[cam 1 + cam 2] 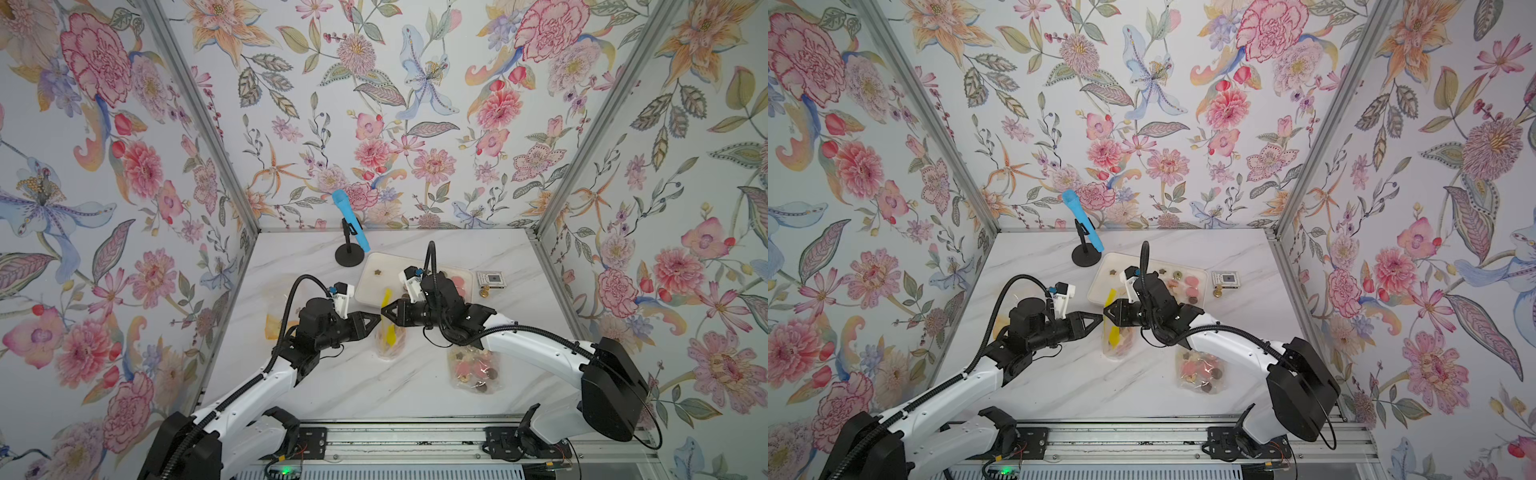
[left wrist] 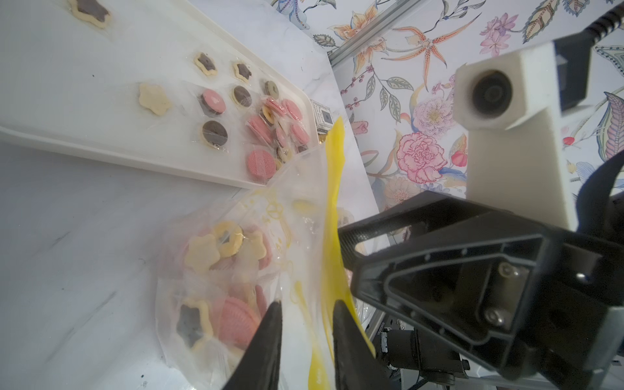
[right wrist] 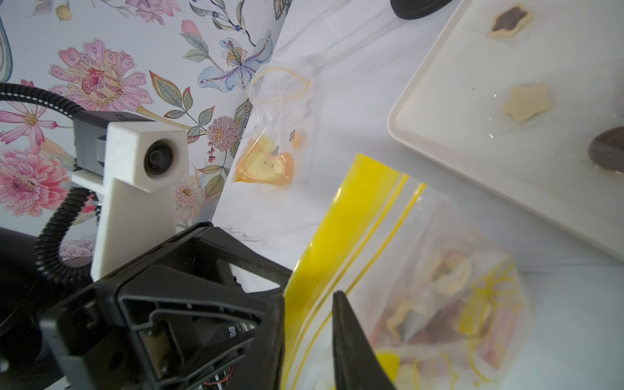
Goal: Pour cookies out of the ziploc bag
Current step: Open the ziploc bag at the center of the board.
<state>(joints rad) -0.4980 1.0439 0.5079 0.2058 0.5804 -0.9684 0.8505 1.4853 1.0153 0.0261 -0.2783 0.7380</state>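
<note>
The clear ziploc bag (image 1: 390, 340) with a yellow zip strip (image 1: 387, 296) stands upright on the marble table, just in front of the white tray (image 1: 374, 286). Cookies (image 2: 216, 250) fill its lower part: pink rounds, beige stars and rings. More cookies (image 2: 270, 135) lie loose on the tray. My left gripper (image 2: 308, 304) comes from the left and is part open at the bag's top edge. My right gripper (image 3: 310, 297) comes from the right, its jaws narrow with the yellow strip (image 3: 341, 219) between them. The two gripper tips nearly touch above the bag in both top views.
A second bag of cookies (image 1: 473, 370) lies under the right arm. An empty bag with an orange print (image 3: 270, 162) lies at the left wall. A blue microphone on a black stand (image 1: 351, 220) stands behind the tray. A small white box (image 1: 491, 278) sits to the right of the tray.
</note>
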